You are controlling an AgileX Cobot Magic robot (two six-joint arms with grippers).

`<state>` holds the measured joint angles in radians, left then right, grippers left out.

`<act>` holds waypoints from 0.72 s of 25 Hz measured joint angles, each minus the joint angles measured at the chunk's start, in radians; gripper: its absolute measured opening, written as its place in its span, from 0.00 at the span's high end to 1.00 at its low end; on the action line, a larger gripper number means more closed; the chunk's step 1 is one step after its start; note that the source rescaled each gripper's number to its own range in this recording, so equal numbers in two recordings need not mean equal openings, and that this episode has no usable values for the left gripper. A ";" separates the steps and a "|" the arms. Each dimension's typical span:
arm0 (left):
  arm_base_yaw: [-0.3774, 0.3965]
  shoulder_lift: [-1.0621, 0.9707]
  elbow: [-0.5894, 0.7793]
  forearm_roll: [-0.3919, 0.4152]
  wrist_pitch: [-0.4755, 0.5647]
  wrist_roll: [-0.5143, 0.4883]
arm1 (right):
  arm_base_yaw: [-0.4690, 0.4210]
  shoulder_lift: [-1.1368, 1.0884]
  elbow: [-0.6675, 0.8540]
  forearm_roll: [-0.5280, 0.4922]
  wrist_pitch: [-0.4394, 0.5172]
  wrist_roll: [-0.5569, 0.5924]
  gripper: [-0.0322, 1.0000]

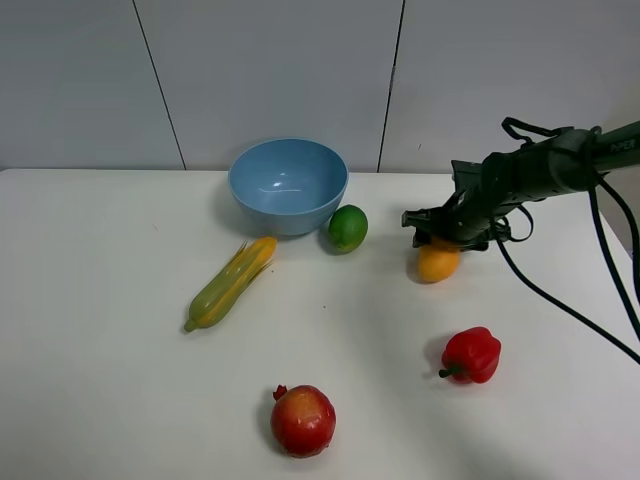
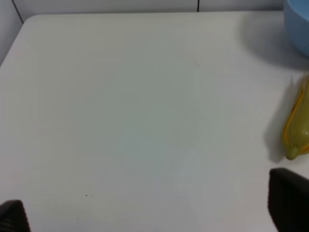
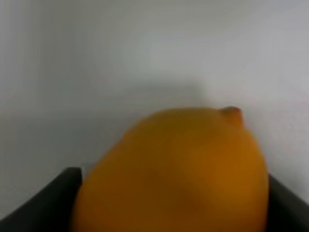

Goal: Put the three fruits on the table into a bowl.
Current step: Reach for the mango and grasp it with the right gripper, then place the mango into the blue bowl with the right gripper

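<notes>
The orange-yellow mango (image 1: 438, 264) lies at the right of the white table (image 1: 100, 330). My right gripper (image 1: 441, 241) is down over it. In the right wrist view the mango (image 3: 178, 169) fills the space between the two dark fingers (image 3: 53, 198), which touch its sides. The green lime (image 1: 348, 227) sits just right of the light-blue bowl (image 1: 288, 185). The red-yellow pomegranate (image 1: 303, 420) sits near the front edge. My left gripper (image 2: 145, 212) is open and empty over bare table; it is out of the exterior high view.
A green-yellow corn cob (image 1: 231, 283) lies left of centre, in front of the bowl; its tip shows in the left wrist view (image 2: 298, 130). A red bell pepper (image 1: 471, 355) sits in front of the mango. The right arm's cables (image 1: 560, 300) hang over the right side.
</notes>
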<state>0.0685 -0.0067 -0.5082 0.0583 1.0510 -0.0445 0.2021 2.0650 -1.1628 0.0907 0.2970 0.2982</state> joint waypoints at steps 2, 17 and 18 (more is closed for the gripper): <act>0.000 0.000 0.000 0.000 0.000 0.000 | 0.003 0.000 0.000 0.000 0.000 -0.001 0.95; 0.000 0.000 0.000 0.000 0.000 0.000 | 0.068 -0.142 -0.420 0.010 0.068 -0.080 0.95; 0.000 0.000 0.000 0.000 0.000 0.000 | 0.082 -0.129 -0.468 0.015 0.076 -0.081 0.95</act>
<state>0.0685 -0.0067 -0.5082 0.0583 1.0510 -0.0445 0.2846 1.9359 -1.6308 0.1053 0.3733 0.2175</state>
